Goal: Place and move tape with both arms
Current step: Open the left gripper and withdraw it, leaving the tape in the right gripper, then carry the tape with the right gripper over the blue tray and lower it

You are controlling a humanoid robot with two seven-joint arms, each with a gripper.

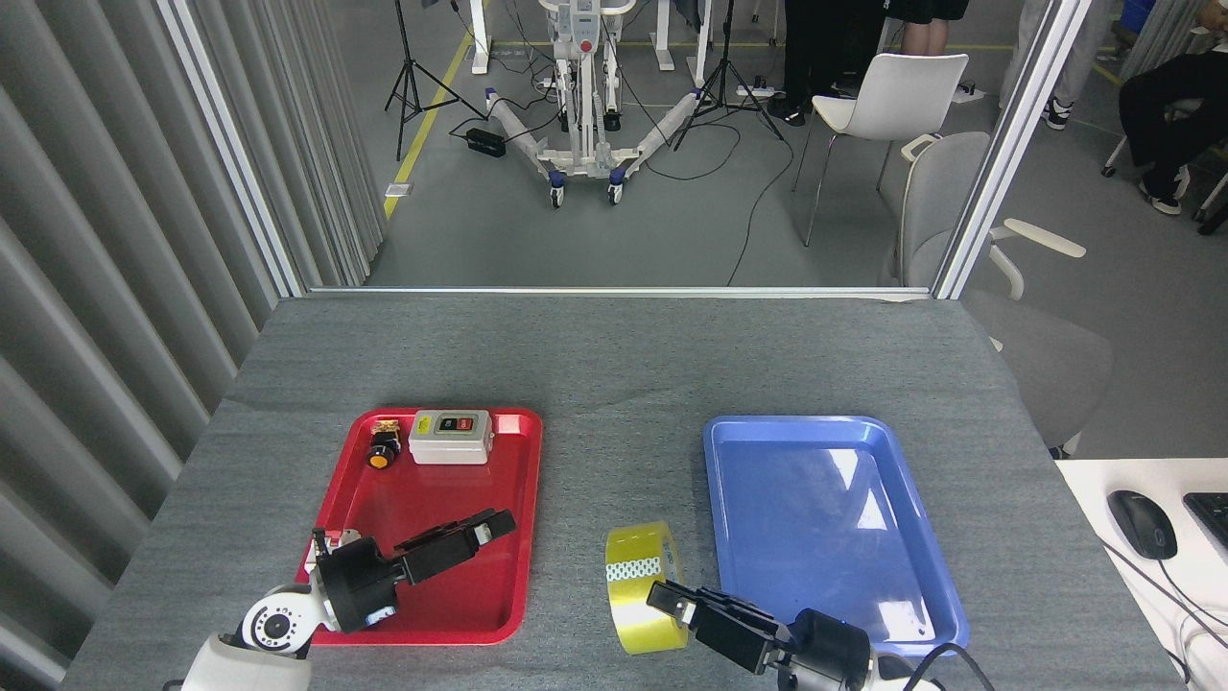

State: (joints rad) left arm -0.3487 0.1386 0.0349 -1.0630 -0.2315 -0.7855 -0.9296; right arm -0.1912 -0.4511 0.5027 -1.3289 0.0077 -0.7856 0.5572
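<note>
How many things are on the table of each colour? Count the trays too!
Red: 1, the red tray
Blue: 1, the blue tray
Yellow: 1, the tape, held above the table
White or grey: 2, the switch box and the white breaker
Black with a yellow cap: 1, the push button
Total: 6

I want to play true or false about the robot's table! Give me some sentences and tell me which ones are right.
1. The tape lies in the blue tray. False: it is held in the air, between the two trays.
2. The blue tray has nothing in it. True.
3. The left end effector hovers over the red tray. True.
4. The switch box is in the blue tray. False: it is in the red tray.
5. The right end effector holds the tape. True.
</note>
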